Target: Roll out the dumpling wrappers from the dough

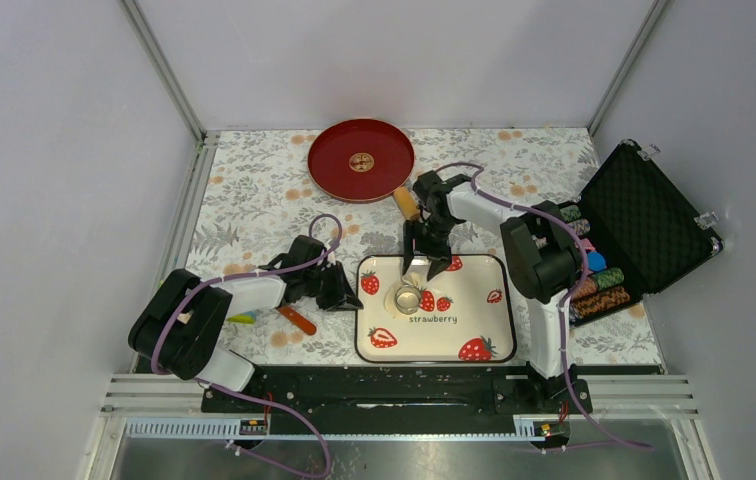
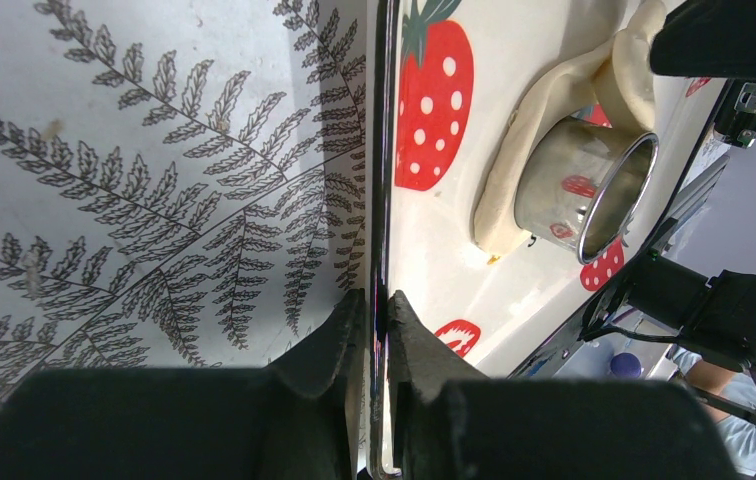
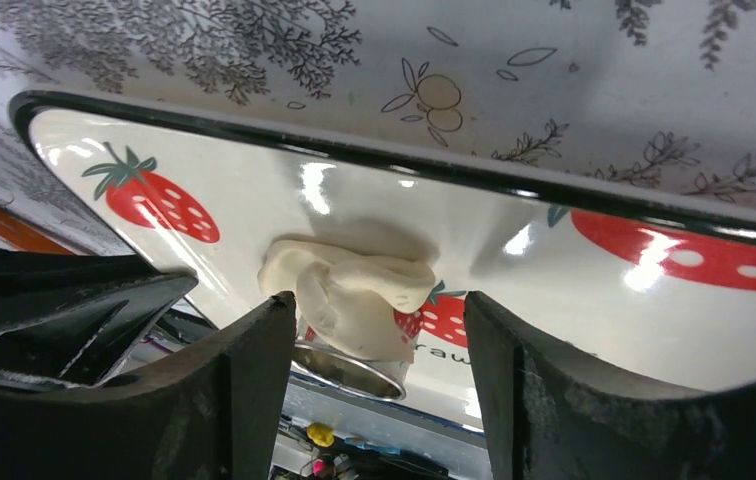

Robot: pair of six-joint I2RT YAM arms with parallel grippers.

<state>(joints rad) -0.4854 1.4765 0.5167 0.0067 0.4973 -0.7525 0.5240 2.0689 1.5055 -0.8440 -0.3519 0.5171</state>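
A lump of pale cream dough (image 3: pixel 354 280) lies on the strawberry tray (image 1: pixel 479 300), draped against a small metal cup (image 1: pixel 407 298). The dough (image 2: pixel 554 100) and cup (image 2: pixel 584 185) also show in the left wrist view. My right gripper (image 1: pixel 424 262) hangs open just above the dough and cup, its fingers (image 3: pixel 254 370) on either side of them in the right wrist view. My left gripper (image 2: pixel 379 300) is shut on the tray's left rim (image 2: pixel 382 150). I see no flat round dumpling wrappers on the tray.
A red plate (image 1: pixel 361 160) with a small tan round mark at its centre sits at the back. A wooden rolling pin (image 1: pixel 406 203) lies beside it. An orange tool (image 1: pixel 297 320) lies by the left arm. An open black case (image 1: pixel 644 230) of coloured items stands at the right.
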